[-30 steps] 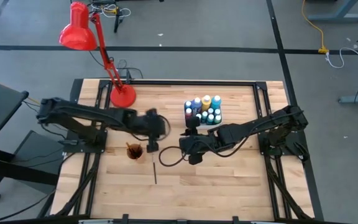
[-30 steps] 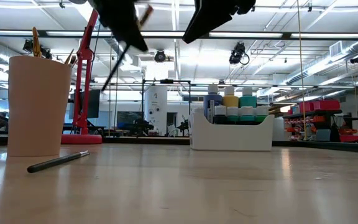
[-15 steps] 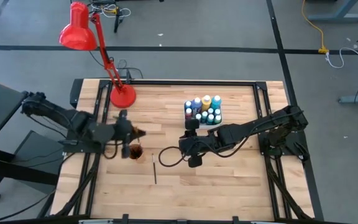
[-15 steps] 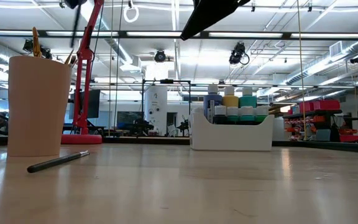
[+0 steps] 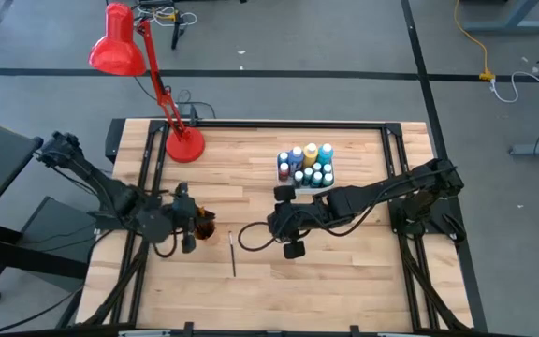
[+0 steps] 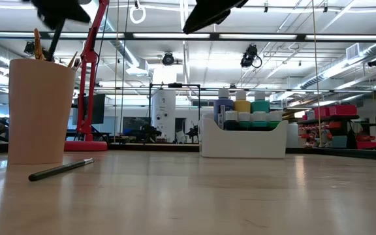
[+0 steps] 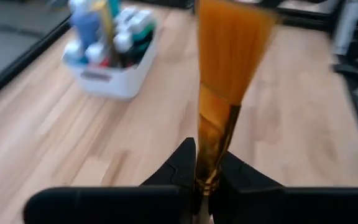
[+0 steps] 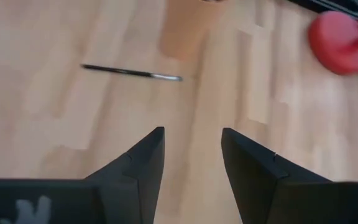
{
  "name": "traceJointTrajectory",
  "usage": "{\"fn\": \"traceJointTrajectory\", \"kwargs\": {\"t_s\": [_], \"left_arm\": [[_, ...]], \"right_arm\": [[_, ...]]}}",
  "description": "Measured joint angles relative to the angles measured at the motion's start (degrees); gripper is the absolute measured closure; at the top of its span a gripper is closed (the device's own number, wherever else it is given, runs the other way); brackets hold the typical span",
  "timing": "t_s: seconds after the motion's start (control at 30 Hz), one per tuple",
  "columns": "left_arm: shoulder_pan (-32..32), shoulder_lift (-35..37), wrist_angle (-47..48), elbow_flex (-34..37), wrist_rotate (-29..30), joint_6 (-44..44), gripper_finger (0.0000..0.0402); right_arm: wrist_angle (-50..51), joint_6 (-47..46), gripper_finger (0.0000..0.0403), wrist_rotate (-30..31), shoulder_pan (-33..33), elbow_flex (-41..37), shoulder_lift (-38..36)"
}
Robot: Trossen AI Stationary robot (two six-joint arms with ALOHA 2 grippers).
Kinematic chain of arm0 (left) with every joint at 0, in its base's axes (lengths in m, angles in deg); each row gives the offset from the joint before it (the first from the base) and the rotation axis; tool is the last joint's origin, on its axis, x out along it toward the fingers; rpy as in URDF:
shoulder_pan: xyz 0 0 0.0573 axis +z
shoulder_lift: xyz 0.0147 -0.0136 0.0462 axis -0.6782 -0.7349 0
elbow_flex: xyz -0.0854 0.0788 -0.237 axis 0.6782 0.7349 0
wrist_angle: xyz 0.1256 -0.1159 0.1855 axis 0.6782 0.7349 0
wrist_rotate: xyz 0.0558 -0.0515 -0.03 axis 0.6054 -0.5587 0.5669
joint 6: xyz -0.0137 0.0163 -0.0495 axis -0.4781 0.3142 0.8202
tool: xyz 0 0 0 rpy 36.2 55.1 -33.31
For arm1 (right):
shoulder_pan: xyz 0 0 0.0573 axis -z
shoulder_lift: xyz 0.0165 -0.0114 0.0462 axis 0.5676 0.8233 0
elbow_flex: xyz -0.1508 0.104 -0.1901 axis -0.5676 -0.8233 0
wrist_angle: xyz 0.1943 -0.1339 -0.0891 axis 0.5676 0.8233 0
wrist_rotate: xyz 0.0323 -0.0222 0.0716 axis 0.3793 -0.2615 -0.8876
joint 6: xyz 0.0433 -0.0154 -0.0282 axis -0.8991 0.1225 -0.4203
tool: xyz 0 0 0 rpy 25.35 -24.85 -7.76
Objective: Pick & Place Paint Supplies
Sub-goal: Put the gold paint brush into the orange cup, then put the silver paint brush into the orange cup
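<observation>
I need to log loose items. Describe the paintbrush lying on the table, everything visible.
The paintbrush is thin, with a dark handle and a paler metal-looking end, seen in the right wrist view. It lies flat on the bare wooden table, beside the orange cup but apart from it. Neither gripper touches it; the open right gripper hovers above, nearby.

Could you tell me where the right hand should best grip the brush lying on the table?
Grip the brush at mid-handle, coming straight down with the open right hand and fingers across its length; it lies flat and thin on bare table, clear of the cup.
</observation>
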Motion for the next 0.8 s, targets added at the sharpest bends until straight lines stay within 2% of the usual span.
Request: {"fn": "traceJointTrajectory", "kwargs": {"t_s": [0.1,0.2,0.3,0.5,0.63,0.8], "left_arm": [[-0.02,-0.02,-0.74,4.89,3.23,6.81,0.0352],[0.02,-0.04,-1.55,8.32,4.38,9.58,0.0332],[0.0,-0.04,-2.33,9.37,4.07,9.15,0.0324],[0.0,0.0,-3.81,9.37,4.35,7.35,0.0321],[0.0,0.0,-5.3,9.37,7.79,5.01,0.0327],[0.02,0.22,-8.79,9.33,10.79,0.82,0.0334]], "right_arm": [[-0.98,0.1,0.0238,-3.15,-0.02,0.0,0.0],[-3.1,0.12,0.0238,-4.08,-0.02,-0.02,0.0],[-5.15,0.5,0.0238,-4.46,-0.02,-0.02,0.06],[-12.18,7.38,0.0238,-10.71,0.09,-0.02,2.9],[-17.98,12.75,0.0238,-15.28,0.09,-0.02,7.38],[-30.05,14.17,0.0238,-16.8,0.22,-0.02,14.96]]}}
